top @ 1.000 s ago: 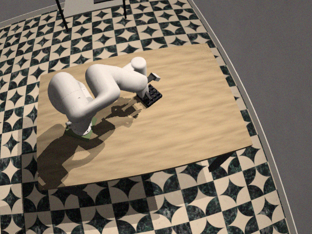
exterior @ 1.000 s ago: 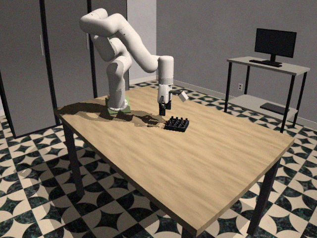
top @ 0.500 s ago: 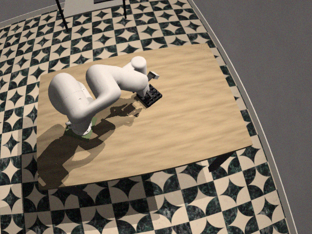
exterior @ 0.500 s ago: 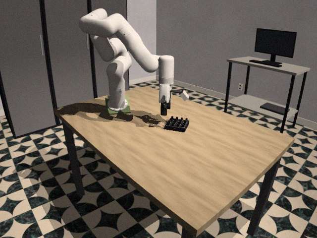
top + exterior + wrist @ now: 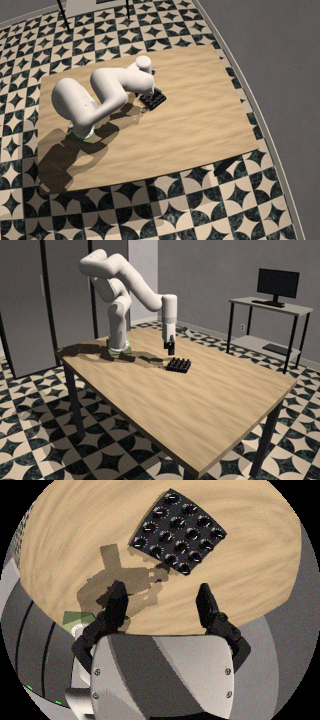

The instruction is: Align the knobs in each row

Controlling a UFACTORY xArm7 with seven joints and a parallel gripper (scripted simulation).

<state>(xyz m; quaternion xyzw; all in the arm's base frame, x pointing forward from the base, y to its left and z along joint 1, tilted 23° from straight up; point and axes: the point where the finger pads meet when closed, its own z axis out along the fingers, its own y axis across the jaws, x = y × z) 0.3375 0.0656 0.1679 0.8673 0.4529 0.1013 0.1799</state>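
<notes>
The black knob box (image 5: 154, 99) (image 5: 177, 365) (image 5: 178, 532) stands on its feet on the wooden table (image 5: 186, 124) (image 5: 180, 405), with four rows of small dark knobs. The knob lines and printed names are too small to read. My gripper (image 5: 162, 590) (image 5: 170, 351) is open and empty. It hangs above the table just beside the box, on the side toward the arm's base. In the wrist view the box lies ahead of the fingertips, turned at an angle. In the top view the arm's wrist hides the fingers and part of the box.
The arm's base (image 5: 118, 347) stands on a green plate by the middle of the table's far left short edge. A shelf with a monitor (image 5: 277, 283) stands apart at the right. Grey cabinets (image 5: 25, 304) stand behind the table.
</notes>
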